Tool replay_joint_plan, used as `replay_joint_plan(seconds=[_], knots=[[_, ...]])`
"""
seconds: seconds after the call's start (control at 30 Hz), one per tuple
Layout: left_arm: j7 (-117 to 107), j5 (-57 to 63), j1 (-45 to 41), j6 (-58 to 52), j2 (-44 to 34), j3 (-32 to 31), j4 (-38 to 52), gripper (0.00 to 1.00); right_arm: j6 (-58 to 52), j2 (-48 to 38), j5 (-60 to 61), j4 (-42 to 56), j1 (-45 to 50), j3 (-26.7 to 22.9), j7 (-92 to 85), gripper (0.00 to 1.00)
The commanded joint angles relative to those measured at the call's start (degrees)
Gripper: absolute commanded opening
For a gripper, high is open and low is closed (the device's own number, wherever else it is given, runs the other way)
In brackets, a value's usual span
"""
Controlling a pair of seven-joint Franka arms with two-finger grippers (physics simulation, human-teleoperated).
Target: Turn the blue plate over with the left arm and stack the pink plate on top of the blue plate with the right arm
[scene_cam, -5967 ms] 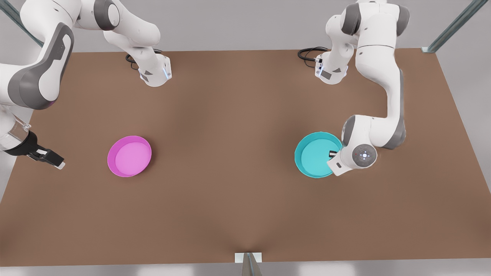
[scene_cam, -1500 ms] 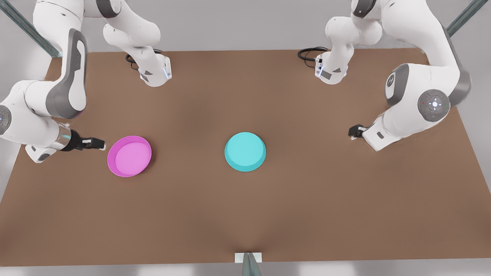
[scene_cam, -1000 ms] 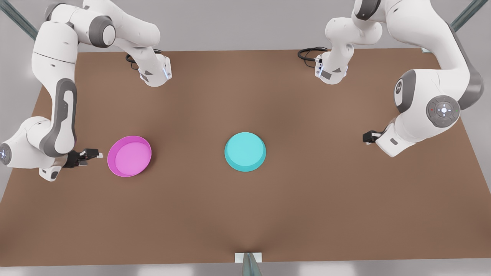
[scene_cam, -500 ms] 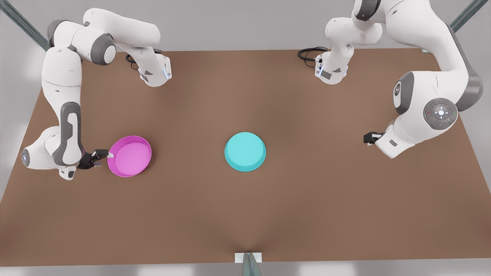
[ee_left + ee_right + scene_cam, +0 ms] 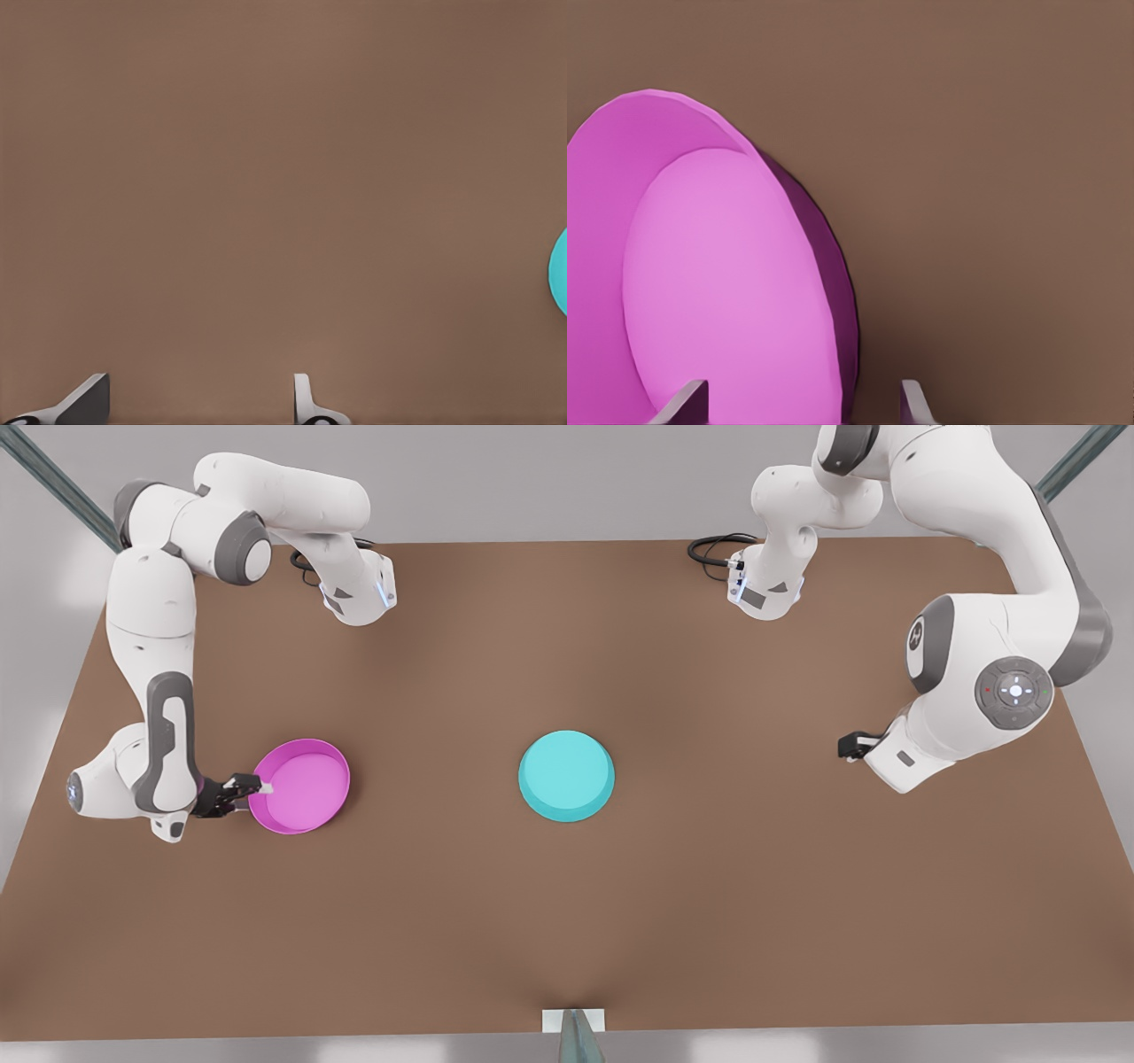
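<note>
While my right gripper [image 5: 257, 786] stands spread across the pink plate's [image 5: 301, 786] low rim near the table's [image 5: 709, 921] left edge, clamping nothing, my left gripper [image 5: 849, 746] waits parted near the right edge, empty. Mid-table, the smooth blue plate [image 5: 565, 775] lies base-up.

pink plate [image 5: 301, 786] front view's left | blue plate [image 5: 566, 776] centre, well apart, on table [image 5: 567, 921]

Round shallow cyan-turquoise plastic plate [image 5: 565, 775]: upside down, flat plain base up, rim on the brown table, near the centre. Round shallow magenta-pink plastic plate [image 5: 301, 786]: upright, lighter pink inside showing, low rim up, well apart toward the front view's left.
</note>
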Motion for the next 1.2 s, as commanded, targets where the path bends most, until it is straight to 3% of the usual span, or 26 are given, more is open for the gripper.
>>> replay_joint_plan(seconds=[0.0,0.03,0.47,0.67,1.0,1.1,1.17], knots=[[0.0,0.1,0.0,0.0,-0.1,0.0,0.0,1.00,0.0,0.0,0.0,0.0,0.1,0.0,0.0,0.65],[0.0,0.1,-0.1,0.0,-0.1,0.0,0.0,1.00,0.0,0.1,0.0,0.0,0.1,0.0,0.0,0.58],[0.0,0.0,-0.2,0.0,0.0,0.0,-0.1,1.00,0.1,0.4,0.0,0.0,0.2,0.0,0.0,0.48],[0.0,0.0,-0.3,0.0,0.0,0.0,-0.1,1.00,0.0,0.5,0.0,0.0,0.2,0.0,-0.2,0.31],[0.0,0.0,-0.3,0.0,0.0,0.0,-0.2,1.00,0.2,1.0,0.0,0.0,0.3,0.0,-0.4,0.31],[0.0,0.0,-0.3,0.0,0.0,0.0,-0.2,1.00,0.1,1.0,-0.1,0.0,0.3,0.0,-0.4,0.21],[0.0,0.0,-0.3,0.0,0.0,0.0,-0.2,1.00,0.2,1.0,0.0,0.0,0.3,0.0,-1.3,0.21]])
